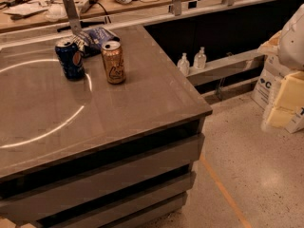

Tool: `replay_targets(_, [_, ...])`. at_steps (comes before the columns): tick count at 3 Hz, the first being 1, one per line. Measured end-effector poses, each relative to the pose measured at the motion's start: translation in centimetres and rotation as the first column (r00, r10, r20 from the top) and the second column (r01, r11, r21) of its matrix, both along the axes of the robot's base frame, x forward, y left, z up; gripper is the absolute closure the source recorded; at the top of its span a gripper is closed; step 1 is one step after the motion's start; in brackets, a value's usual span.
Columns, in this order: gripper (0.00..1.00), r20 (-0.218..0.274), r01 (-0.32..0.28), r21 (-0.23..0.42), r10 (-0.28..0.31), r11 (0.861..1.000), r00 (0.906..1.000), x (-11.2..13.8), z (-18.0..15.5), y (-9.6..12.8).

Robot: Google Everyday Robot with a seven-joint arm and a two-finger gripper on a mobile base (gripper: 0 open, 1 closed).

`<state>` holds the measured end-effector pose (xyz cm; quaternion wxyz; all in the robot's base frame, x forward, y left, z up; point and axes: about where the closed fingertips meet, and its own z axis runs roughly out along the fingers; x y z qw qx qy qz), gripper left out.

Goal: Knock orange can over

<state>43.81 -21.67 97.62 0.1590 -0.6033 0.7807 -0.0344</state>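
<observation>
The orange can (113, 62) stands upright on the grey table top (142, 108), toward its far side. It has a golden-orange body with a dark emblem and a silver top. A dark blue Pepsi can (70, 59) stands upright just to its left, with a small gap between them. My gripper is in view at the far right of the camera view, and nothing touches the orange can.
A crumpled blue snack bag (97, 37) lies behind the cans. Two small clear bottles (192, 61) stand on a low ledge to the right of the table. A cardboard box sits on the floor at the far right. A cluttered wooden desk (95, 4) lies beyond.
</observation>
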Motion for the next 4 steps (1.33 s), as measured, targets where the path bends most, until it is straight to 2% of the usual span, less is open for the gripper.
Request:
replay_targets(1, [0.0,0.0,0.0,0.0,0.0,1.0,1.0,0.0,0.0,0.0])
replay_targets(2, [0.0,0.036,-0.016,0.047,0.014,0.999,0.9992,0.7,-0.1,0.5])
replay_targets(3, [0.0,0.179,-0.095,0.288,0.044,0.953,0.9829,4.7,-0.7,3.3])
replay_targets(4, [0.0,0.265,-0.156,0.504,0.02,0.849,0.9641,8.3,0.2,8.0])
